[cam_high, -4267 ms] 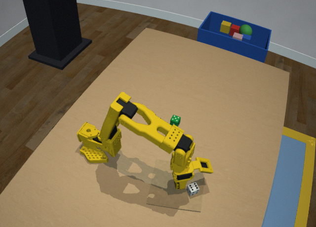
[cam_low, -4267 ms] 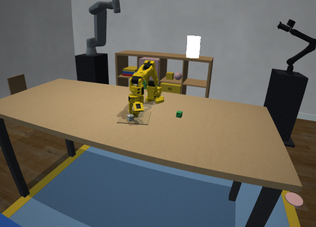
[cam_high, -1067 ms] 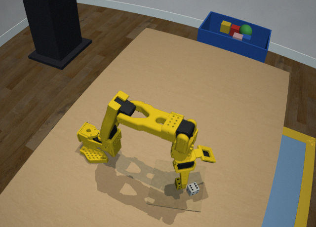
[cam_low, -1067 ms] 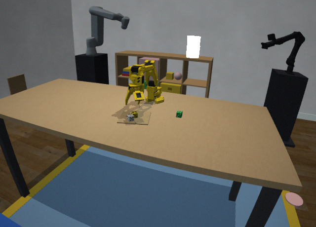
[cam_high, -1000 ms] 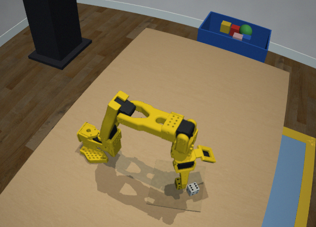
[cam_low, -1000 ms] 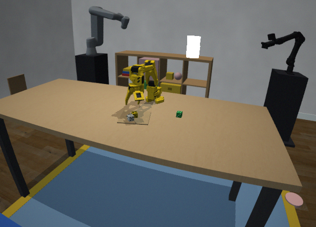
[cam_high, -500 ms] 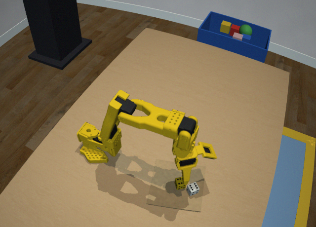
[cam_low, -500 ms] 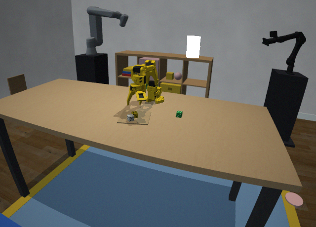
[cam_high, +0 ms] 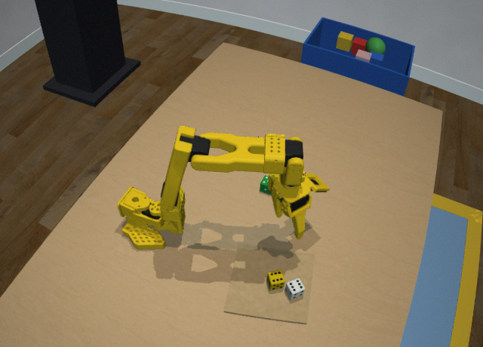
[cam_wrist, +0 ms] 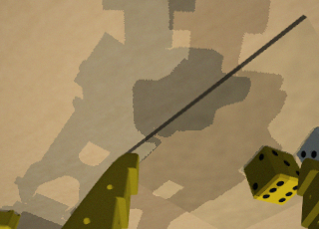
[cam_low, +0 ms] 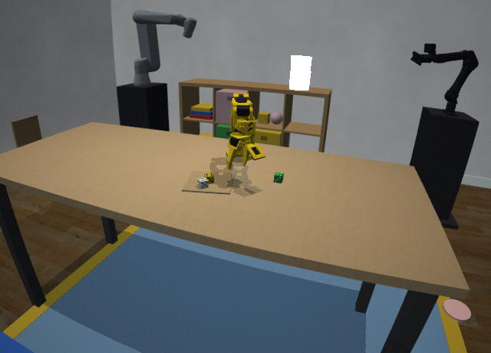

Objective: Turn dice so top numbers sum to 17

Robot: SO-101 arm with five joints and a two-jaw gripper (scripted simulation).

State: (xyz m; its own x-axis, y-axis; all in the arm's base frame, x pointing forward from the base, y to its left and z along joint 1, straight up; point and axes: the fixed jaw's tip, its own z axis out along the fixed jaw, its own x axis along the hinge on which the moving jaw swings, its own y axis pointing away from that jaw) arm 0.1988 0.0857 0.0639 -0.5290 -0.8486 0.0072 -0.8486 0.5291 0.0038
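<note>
Green die [cam_high: 265, 184] [cam_low: 278, 177] is the odd one out: it sits on the table [cam_high: 351, 140] [cam_low: 317, 206] [cam_wrist: 40, 40], well apart from the mat [cam_high: 253, 296] [cam_low: 190, 187] [cam_wrist: 294, 110], while the yellow die [cam_high: 276, 280] [cam_low: 209, 178] [cam_wrist: 279, 189] and white die [cam_high: 294, 289] [cam_low: 202, 183] [cam_wrist: 311, 149] are both on it, close beside each other. Those two look like sixes on top, so I'd leave them be, since they'd give 12 and green only has to supply a 5. Can't honestly read green's top number from here.

The gripper [cam_high: 288, 225] [cam_low: 236, 166] [cam_wrist: 220, 159] is partway open with nothing in it, hanging above the table near the mat's edge. That height makes sense to me, it keeps the tips off the dice. My guess is green comes next, with a turn if it needs one, then a spot away from the pair so nothing gets knocked.

Stuff-wise: dice are little cubes with slightly softened edges, black pips on yellow and white, pale ones on green. Mat's a thin, flat four-sided sheet, faintly mottled, nearly the same tan as the fine-grained tabletop. Fingers are tapered yellow, plasticky looking.
</note>
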